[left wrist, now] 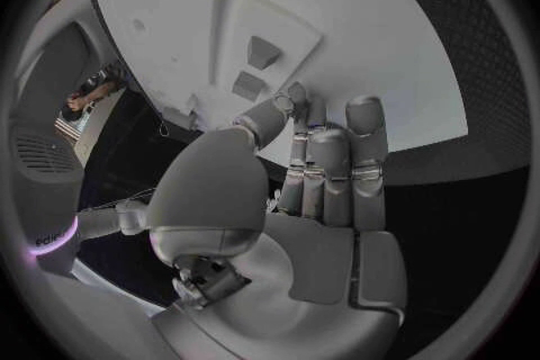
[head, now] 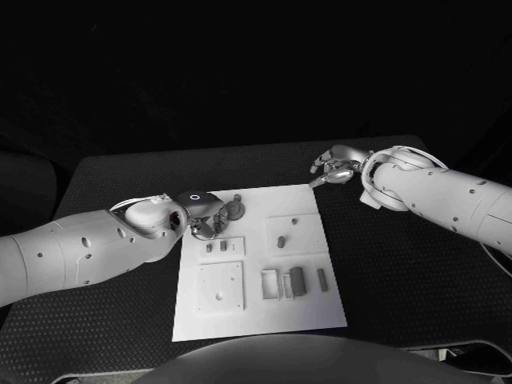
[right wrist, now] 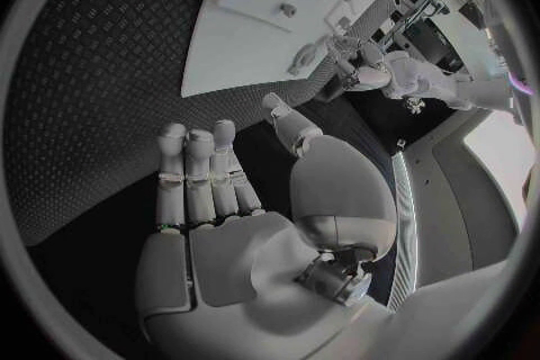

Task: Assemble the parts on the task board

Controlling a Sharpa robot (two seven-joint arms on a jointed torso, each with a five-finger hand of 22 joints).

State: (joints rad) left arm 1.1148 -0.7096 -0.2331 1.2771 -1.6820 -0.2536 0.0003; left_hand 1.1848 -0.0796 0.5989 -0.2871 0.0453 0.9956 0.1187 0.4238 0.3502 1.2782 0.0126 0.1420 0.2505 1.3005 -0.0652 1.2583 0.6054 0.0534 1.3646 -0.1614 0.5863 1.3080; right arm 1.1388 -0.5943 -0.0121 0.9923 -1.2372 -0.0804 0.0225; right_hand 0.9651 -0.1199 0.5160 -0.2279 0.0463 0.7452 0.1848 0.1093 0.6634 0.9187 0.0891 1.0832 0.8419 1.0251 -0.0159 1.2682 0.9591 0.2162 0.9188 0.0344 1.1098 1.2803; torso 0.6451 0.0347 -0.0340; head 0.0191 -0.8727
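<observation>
Flat white rectangular task board lies mid-table with small grey parts on it. Silver left hand sits over the board's far left corner, fingers together and extended, holding nothing. Silver right hand hovers off the far right corner, fingers apart, empty.

Your left hand hangs over the far left corner of the task board, fingers held side by side with the thumb bent toward them, nothing visibly gripped. On the board beyond the fingertips you see two small grey parts, one just beside the other.
</observation>
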